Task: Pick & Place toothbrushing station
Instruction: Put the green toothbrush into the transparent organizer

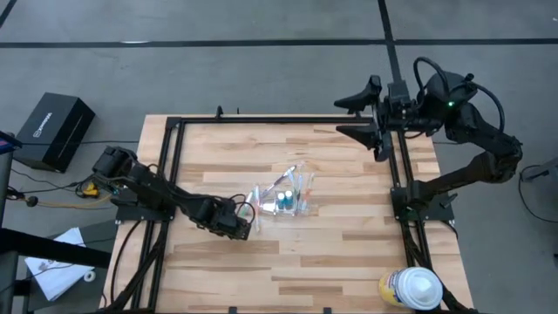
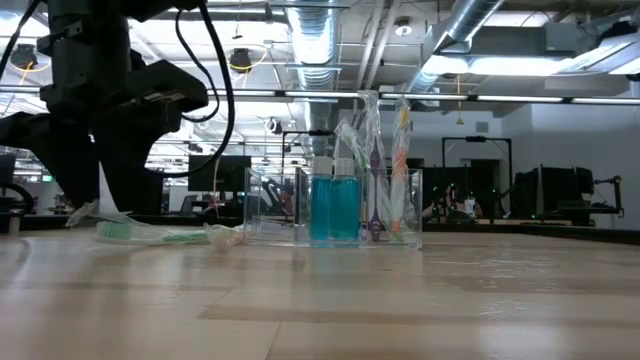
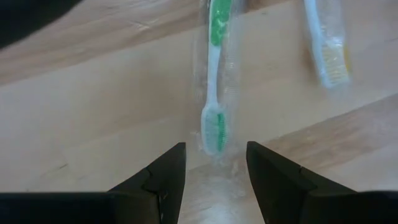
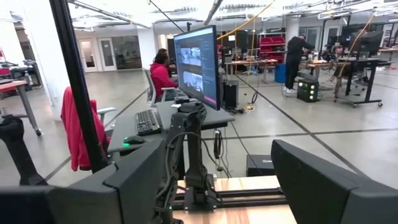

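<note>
- The table [image 1: 349,253] fills the middle of the high view.
- The right gripper [image 1: 359,116] waits at the upper right, jaws wide, holding nothing.
- The left gripper [image 3: 214,171], lower left of centre in the high view, stands open over a wrapped green toothbrush [image 3: 214,93] lying flat.
- The clear cup [image 2: 335,208] at centre holds upright toothbrushes [image 2: 385,165] and two small bottles of blue liquid [image 2: 334,205].

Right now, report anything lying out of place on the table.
A green toothbrush in clear wrap lies flat on the wood before the open left gripper, outside the clear cup; a white one lies beside it.
</note>
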Tool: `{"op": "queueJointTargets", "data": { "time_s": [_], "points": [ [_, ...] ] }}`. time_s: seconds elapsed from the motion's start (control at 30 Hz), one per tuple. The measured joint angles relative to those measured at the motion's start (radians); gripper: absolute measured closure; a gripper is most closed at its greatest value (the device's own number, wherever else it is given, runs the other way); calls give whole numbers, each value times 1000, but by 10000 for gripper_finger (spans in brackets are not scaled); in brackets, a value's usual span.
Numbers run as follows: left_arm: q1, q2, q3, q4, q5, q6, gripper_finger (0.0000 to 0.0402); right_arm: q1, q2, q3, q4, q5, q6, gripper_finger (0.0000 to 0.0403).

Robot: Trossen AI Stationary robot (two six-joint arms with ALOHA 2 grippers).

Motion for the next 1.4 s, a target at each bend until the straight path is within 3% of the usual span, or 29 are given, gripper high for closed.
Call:
{"op": "queueJointTargets", "data": {
  "time_s": [0.63, 0.73, 0.97, 1.13, 1.4],
  "points": [
    [-3, 120, 5, 145, 83, -21, 246, 23, 0, 0, -11, 25, -9, 117],
    [-1, 116, 3, 139, 99, -17, 274, 23, 0, 0, -13, 25, -16, 117],
    [-1, 113, 0, 147, 158, 21, 388, 23, 0, 0, -14, 31, -36, 117],
    [-2, 31, -2, 145, 165, 36, 399, 23, 0, 0, -14, 76, -68, 117],
    [0, -273, 0, 94, 58, 58, 401, 23, 0, 0, -12, 78, -110, 117]
  ]
}}
